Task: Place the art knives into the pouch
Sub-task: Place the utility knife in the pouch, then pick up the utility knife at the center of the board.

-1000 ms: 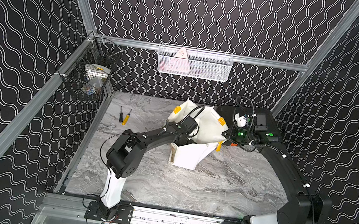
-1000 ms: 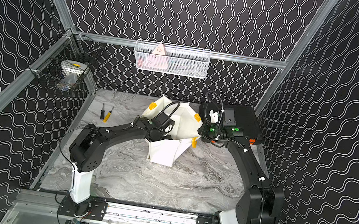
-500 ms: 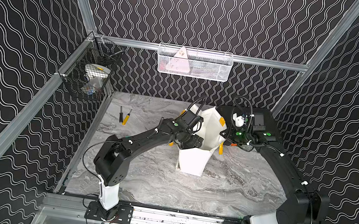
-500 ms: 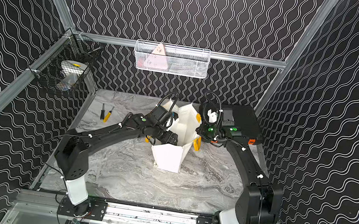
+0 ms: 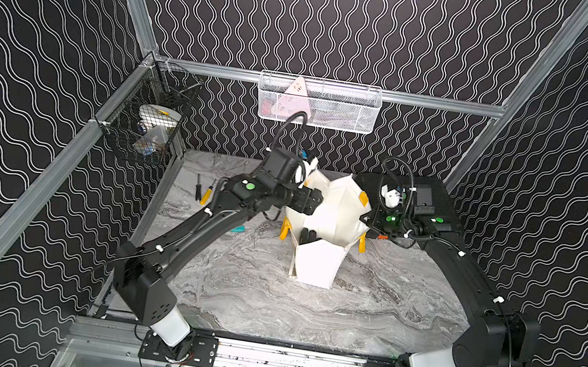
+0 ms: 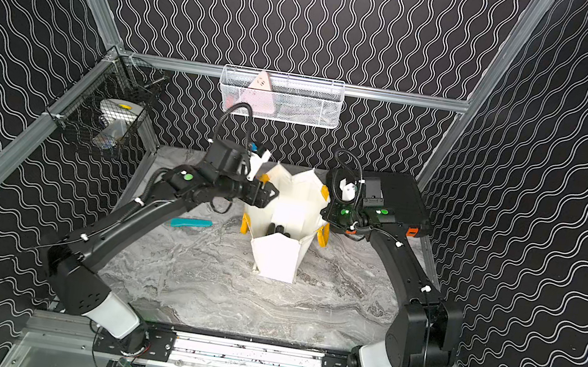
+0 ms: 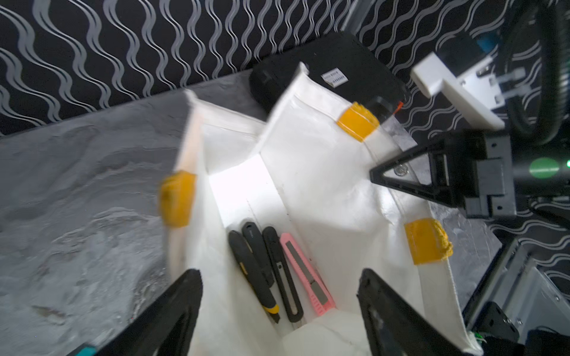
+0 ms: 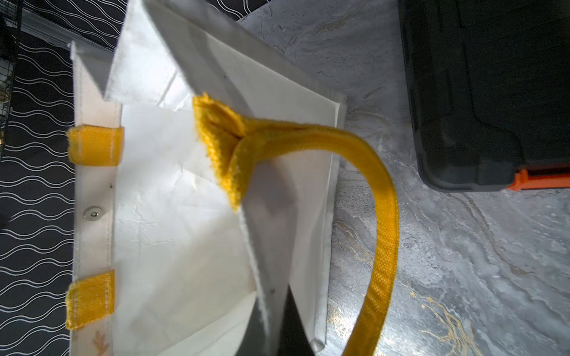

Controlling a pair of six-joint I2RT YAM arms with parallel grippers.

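Note:
The white pouch (image 5: 319, 267) (image 6: 275, 260) with yellow handles stands upright mid-table, its mouth open. Several art knives lie at its bottom, black ones (image 7: 253, 271) and a pink one (image 7: 305, 274); both top views show only dark shapes (image 5: 306, 235) (image 6: 277, 229). A teal art knife (image 6: 191, 223) (image 5: 238, 228) lies on the table under my left arm. My left gripper (image 5: 315, 199) (image 6: 271, 193) (image 7: 279, 274) hovers open and empty over the pouch's left rim. My right gripper (image 5: 364, 218) (image 6: 326, 210) (image 8: 277, 326) is shut on the pouch's right wall (image 8: 169, 185) by a handle.
A black hard case (image 5: 428, 196) (image 6: 397, 196) (image 8: 493, 92) with orange latches sits just behind the right gripper. Two small screwdrivers (image 5: 202, 190) lie at the back left. A black wire basket (image 5: 150, 131) hangs on the left wall, a white one (image 5: 318, 103) on the back wall.
My left gripper has lifted out of the pouch, still open. The slumped pouch now stands upright and narrower. The right gripper has kept its hold.

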